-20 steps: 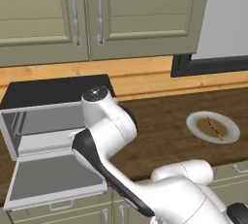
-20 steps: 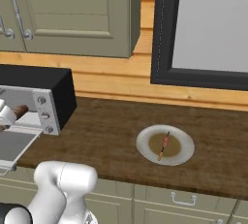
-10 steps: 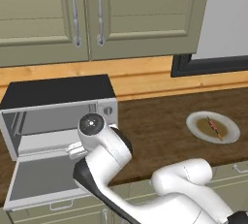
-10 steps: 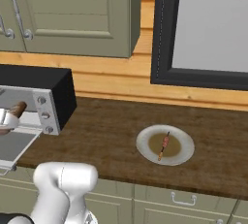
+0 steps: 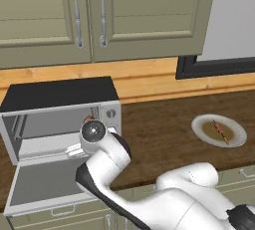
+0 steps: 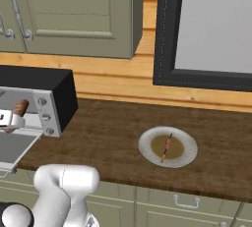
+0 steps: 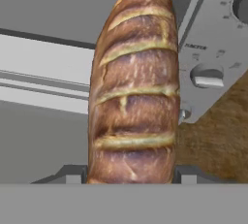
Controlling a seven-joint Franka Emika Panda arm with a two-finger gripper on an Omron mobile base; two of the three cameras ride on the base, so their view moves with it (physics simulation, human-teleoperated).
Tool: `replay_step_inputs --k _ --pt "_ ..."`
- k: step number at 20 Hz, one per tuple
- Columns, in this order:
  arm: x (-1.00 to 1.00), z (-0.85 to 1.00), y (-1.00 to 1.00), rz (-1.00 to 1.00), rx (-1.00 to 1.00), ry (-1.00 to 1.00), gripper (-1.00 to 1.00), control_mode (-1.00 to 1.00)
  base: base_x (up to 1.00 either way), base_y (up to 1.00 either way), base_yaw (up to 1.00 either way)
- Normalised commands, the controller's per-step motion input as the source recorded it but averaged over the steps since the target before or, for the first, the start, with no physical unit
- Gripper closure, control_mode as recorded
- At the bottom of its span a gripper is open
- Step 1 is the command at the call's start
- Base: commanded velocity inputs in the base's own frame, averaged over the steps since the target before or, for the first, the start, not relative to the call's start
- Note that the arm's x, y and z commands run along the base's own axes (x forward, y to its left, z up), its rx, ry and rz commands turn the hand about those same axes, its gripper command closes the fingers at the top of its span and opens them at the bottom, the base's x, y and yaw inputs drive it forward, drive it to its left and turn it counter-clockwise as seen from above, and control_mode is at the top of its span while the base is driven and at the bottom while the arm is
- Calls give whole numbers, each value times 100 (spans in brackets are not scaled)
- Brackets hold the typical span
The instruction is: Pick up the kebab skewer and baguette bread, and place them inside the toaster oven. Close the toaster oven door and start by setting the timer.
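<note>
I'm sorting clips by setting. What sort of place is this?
A rendered home kitchen: green wall cabinets above a dark wood counter, with a toaster oven standing open and a plate holding a kebab skewer.

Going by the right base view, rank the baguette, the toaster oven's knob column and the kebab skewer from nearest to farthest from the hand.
1. baguette, held in the hand at far left
2. knob column, just right of it
3. kebab skewer, on the plate far right
</note>
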Motion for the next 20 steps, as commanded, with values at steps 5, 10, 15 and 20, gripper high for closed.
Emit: replay_step_inputs --k 5,10,15,20 --pt "41 0 37 0 0 1 100 -100 0 0 0" --pt "57 0 25 0 0 0 100 -100 0 0 0" --pt "57 0 9 0 0 -1 100 -100 0 0 0" --pt "19 -5 0 0 -1 -13 100 -100 0 0 0"
